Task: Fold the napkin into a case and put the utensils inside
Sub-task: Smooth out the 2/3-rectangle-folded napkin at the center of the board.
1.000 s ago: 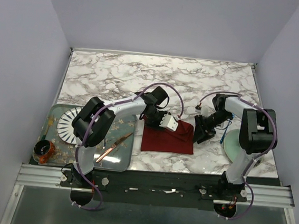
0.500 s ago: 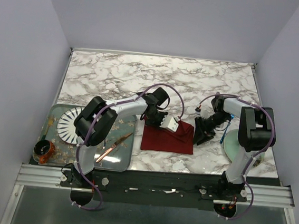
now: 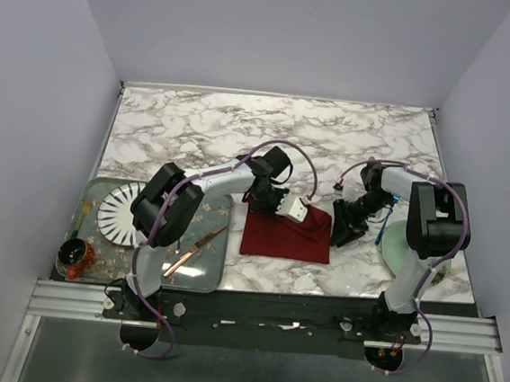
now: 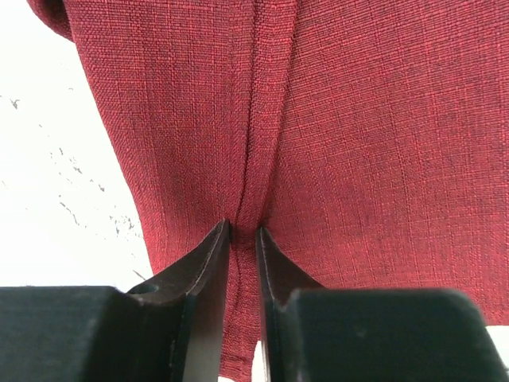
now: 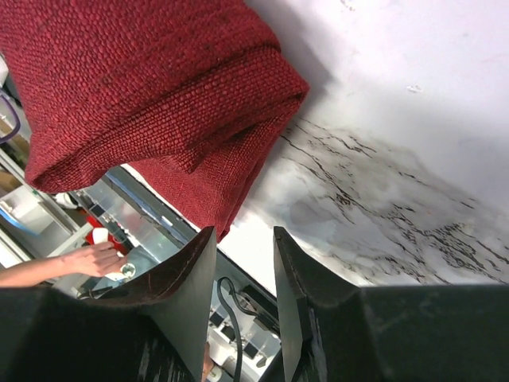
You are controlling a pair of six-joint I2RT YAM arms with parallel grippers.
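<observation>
The dark red napkin (image 3: 287, 235) lies folded into a rough rectangle near the table's front middle. My left gripper (image 3: 276, 209) is at its far left edge. In the left wrist view its jaws (image 4: 242, 231) are pinched shut on a raised ridge of the cloth (image 4: 358, 119). My right gripper (image 3: 337, 228) hovers at the napkin's right edge. In the right wrist view it (image 5: 244, 231) is open with nothing between the fingers, and a folded corner of the napkin (image 5: 143, 87) lies just ahead. The fork's blue handle (image 3: 386, 223) lies beside the right arm.
A pale green plate (image 3: 395, 251) sits at the right, partly under the right arm. At the left a tray (image 3: 210, 279) holds a white striped plate (image 3: 117, 212) and a copper knife (image 3: 193, 250). A dark jar (image 3: 74, 257) stands at the front left corner.
The left jaws have closed onto a fold of the napkin. The right jaws have narrowed a little and edged closer to the cloth's right edge.
</observation>
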